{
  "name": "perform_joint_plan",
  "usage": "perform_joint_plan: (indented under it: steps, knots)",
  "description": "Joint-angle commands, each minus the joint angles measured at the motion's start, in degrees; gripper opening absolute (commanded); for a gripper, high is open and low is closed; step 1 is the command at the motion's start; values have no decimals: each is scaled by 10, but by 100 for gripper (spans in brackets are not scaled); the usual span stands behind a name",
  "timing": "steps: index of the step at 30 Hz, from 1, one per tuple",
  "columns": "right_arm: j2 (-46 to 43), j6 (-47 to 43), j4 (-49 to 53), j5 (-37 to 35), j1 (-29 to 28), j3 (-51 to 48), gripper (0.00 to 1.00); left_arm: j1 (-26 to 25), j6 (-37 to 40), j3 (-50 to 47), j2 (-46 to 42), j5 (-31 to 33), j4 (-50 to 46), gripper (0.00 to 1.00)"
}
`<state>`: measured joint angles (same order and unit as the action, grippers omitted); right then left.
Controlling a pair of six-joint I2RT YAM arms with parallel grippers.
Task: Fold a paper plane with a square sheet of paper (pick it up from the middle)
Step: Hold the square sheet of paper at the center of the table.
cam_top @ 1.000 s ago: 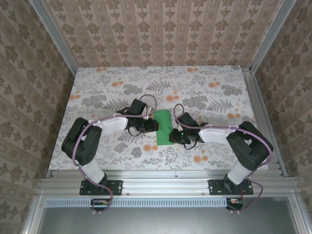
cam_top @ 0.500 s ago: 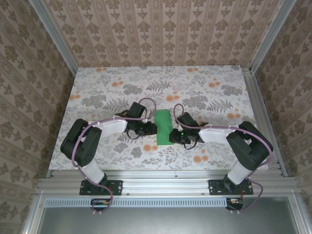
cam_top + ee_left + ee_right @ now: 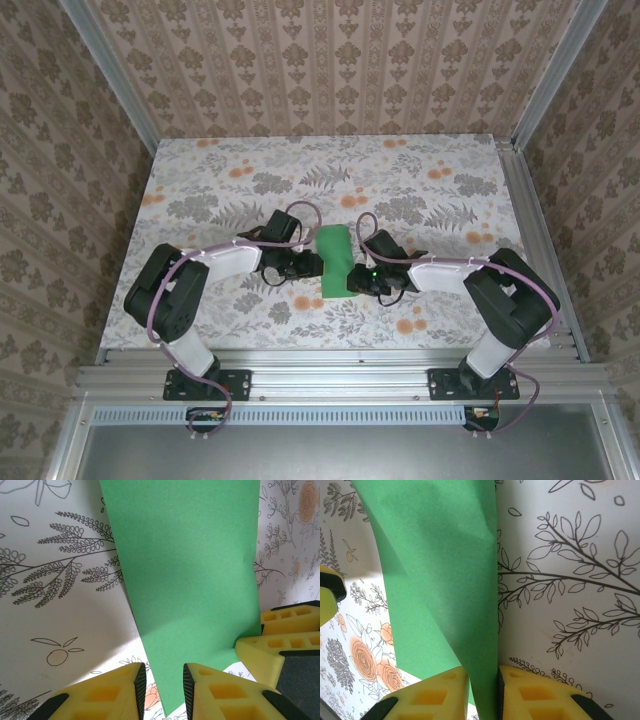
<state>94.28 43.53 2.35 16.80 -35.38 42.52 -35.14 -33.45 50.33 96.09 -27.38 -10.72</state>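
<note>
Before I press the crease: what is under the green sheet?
Beside the green sheet, floral tabletop shows; the right gripper's parted fingers stand around its raised fold. Whatever lies directly beneath is covered.

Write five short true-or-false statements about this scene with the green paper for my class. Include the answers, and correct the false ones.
1. The paper sits between the two grippers. True.
2. The right gripper pinches the paper between its fingers. False: its fingers are still parted around the paper's edge.
3. The table is plain white. False: it has a grey and orange flower print.
4. The left gripper holds scissors. False: only the paper's narrow end lies between its parted fingers.
5. The paper lies at the far edge of the table. False: it is nearer the arms' side, around the middle.
</note>
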Motion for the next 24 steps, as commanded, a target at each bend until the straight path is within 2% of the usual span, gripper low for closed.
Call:
perform_joint_plan:
  steps: [1,24]
  knots:
    - [19,-2,20,3,3,-10,25,-8,-11,10,-18,-6,1,29]
    - [25,-9,27,0,5,-7,26,-59,-58,-14,20,-23,56,25]
